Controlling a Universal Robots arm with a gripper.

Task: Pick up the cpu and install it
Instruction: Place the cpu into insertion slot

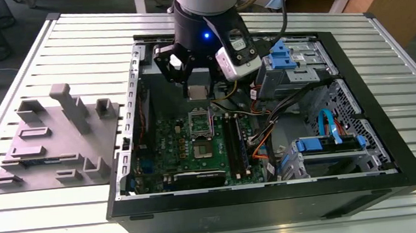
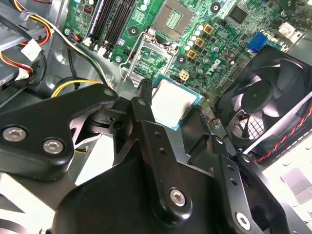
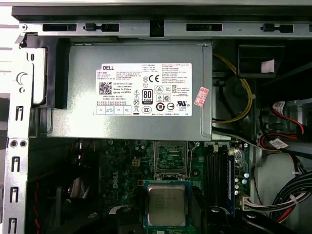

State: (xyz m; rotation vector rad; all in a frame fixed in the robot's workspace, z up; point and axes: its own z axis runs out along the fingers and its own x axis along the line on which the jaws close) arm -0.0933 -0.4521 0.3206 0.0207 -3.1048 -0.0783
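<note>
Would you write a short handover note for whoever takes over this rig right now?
Gripper: shut on the cpu, gripping two opposite edges.
Position: cpu is held above the motherboard, inside the computer case.
Socket: looks empty, and the cpu is apart from it.
Done: cpu picked up.
Left: cpu not yet seated in the socket.

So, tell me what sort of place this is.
Likely a robotics lab's PC-assembly bench: an open computer case on a slatted metal table, a grey parts fixture beside it, the tool holding the cpu.
</note>
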